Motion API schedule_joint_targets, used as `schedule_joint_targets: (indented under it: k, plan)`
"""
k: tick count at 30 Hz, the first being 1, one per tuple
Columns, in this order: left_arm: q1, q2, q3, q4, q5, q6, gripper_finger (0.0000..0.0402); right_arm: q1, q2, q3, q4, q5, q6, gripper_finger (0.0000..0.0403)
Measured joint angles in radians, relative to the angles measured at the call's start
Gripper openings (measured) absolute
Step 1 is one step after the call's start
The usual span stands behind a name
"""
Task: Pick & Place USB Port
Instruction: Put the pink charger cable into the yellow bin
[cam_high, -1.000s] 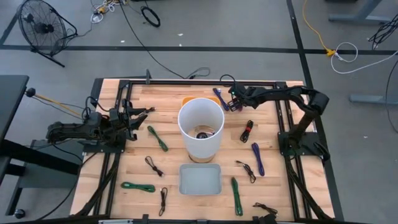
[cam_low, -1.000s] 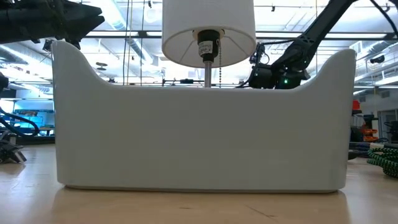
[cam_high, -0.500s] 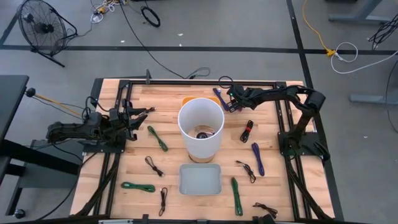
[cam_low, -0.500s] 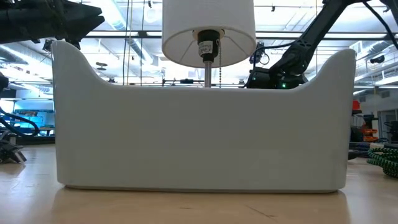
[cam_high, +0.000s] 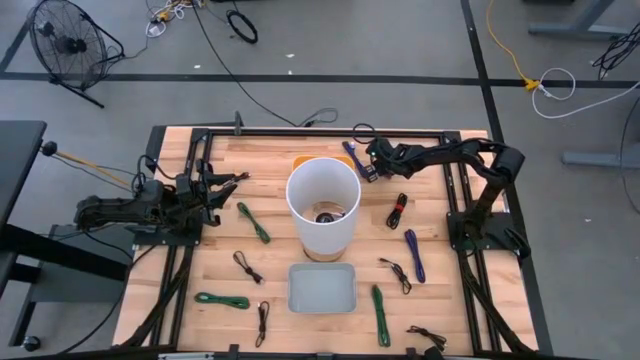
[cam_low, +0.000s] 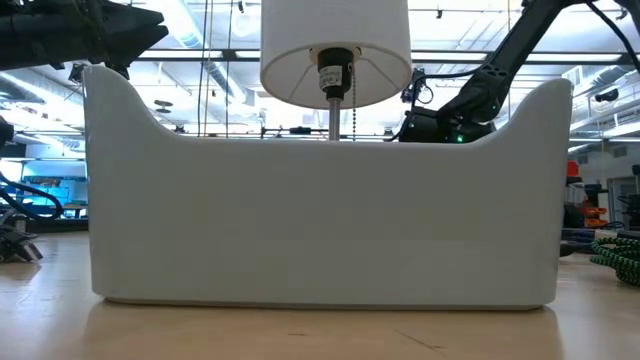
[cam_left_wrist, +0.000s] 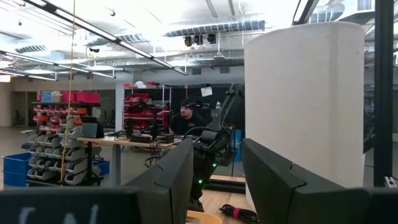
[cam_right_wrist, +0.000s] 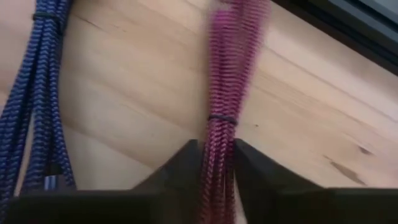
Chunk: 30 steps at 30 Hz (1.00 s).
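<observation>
From above, you are seeing the right claw (cam_high: 369, 170) reaching in at two o'clock of the white lampshade (cam_high: 323, 205), over a bundled magenta cable (cam_high: 367, 168) beside a purple cable (cam_high: 354, 155). The left claw (cam_high: 228, 184) is waiting at nine o'clock, fingers apart. In the right wrist view, the two fingers (cam_right_wrist: 180, 167) are squeezing the magenta cable (cam_right_wrist: 225, 99) on the worktop (cam_right_wrist: 124, 93).

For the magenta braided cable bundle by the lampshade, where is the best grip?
Mid-length, near the thin band binding the magenta cable bundle, coming from above with a finger on each long side. It lies flat and narrow on the table; the right gripper straddles it there.
</observation>
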Motion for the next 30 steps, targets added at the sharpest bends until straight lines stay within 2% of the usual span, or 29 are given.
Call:
schedule_joint_targets:
  k: [3,4,12,20,25,30]
  plan:
    - [0.0,0.0,0.0,0.0,0.0,0.0,0.0144,-0.002,0.002,-0.002,-0.001,0.03,-0.016,0.0025]
    - [0.0,0.0,0.0,0.0,0.0,0.0,0.0144,-0.004,0.002,-0.002,-0.003,0.038,-0.024,0.0016]
    - [0.0,0.0,0.0,0.0,0.0,0.0,0.0144,-0.019,-0.044,-0.006,-0.019,0.044,-0.069,0.0009]
    - [0.0,0.0,0.0,0.0,0.0,0.002,0.0144,0.009,-0.292,-0.008,-0.075,-0.027,-0.115,0.0006]
    - [0.0,0.0,0.0,0.0,0.0,0.002,0.0144,0.086,-0.471,-0.006,-0.072,-0.073,-0.115,0.0005]
    - [0.0,0.0,0.0,0.0,0.0,0.002,0.0144,0.21,-0.553,-0.006,-0.044,-0.084,-0.132,0.0005]
